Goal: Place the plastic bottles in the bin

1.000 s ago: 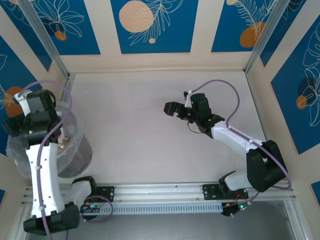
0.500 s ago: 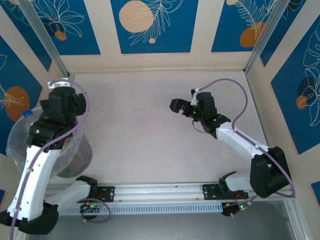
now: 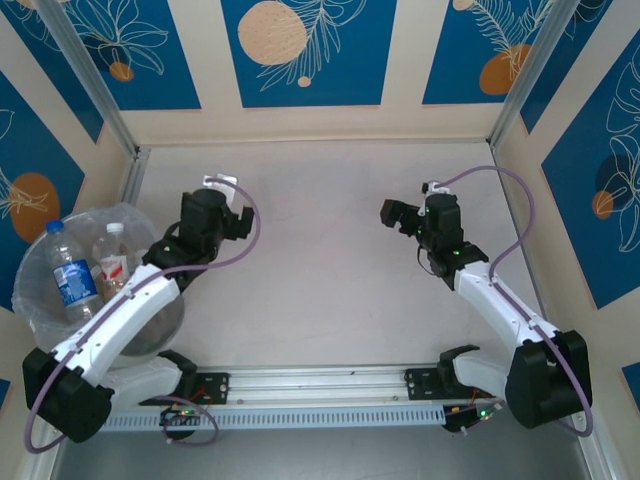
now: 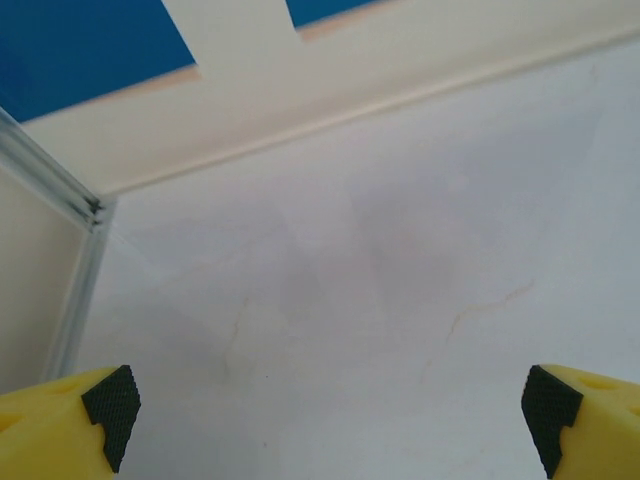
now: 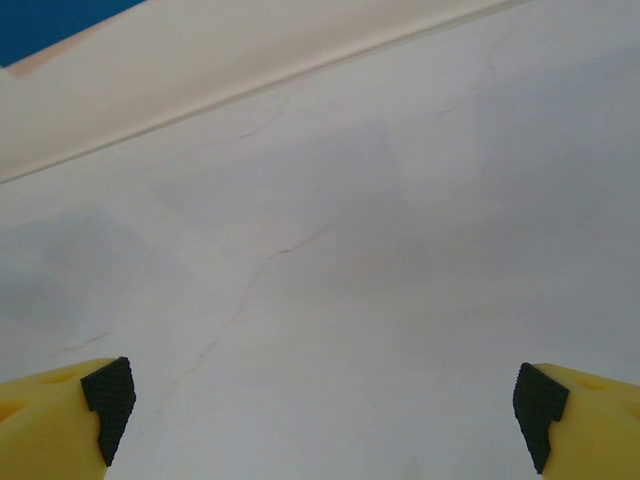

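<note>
Yellow fingers (image 4: pixel 45 425) tipped with black pads (image 4: pixel 110 410) sit at the two bottom corners of the left wrist view. The left claw (image 4: pixel 330 415) is spread as wide as it goes, holding nothing, with bare pale counter (image 4: pixel 380 280) between its tips. The right claw (image 5: pixel 325 400) is spread just as wide over bare counter, empty and touching nothing.

From above, two plastic bottles (image 3: pixel 72 275) stand upright side by side in the bin (image 3: pixel 165 315) at the counter's left edge. One has a blue label, the other a red-and-white label (image 3: pixel 112 265).

A second ago the left arm hung over the bin and hid most of its inside. The left claw has since swung out over open counter to the right of the bin, apart from it. The right claw has drawn back from mid-counter toward the right wall.
</note>
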Available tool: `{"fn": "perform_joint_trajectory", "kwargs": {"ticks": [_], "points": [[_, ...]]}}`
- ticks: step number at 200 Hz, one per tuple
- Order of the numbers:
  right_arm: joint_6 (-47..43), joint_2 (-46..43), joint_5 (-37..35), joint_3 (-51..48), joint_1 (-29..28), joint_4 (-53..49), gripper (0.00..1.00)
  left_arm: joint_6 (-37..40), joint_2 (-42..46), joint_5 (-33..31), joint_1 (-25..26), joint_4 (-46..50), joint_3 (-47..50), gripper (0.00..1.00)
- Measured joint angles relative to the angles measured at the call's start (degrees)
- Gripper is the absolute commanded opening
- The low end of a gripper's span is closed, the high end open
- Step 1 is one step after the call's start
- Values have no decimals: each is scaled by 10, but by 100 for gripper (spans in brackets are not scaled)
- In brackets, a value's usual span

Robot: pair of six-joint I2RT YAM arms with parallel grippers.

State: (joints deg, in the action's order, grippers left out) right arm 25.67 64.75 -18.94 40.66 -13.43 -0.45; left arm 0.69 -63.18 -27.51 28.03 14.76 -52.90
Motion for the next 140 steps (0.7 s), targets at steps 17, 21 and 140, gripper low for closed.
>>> {"fn": "perform_joint_trajectory", "kwargs": {"ticks": [17,21,140], "points": [[-22,-2,-14,-18,26,0,100,8,-4,10,-19,-48,47,99],[-27,-2,-18,-24,33,2,100,8,-4,12,-26,-61,58,99],[-151,142,71,-140,141,245,99,44,-143,106,-173,-414,294,99]]}}
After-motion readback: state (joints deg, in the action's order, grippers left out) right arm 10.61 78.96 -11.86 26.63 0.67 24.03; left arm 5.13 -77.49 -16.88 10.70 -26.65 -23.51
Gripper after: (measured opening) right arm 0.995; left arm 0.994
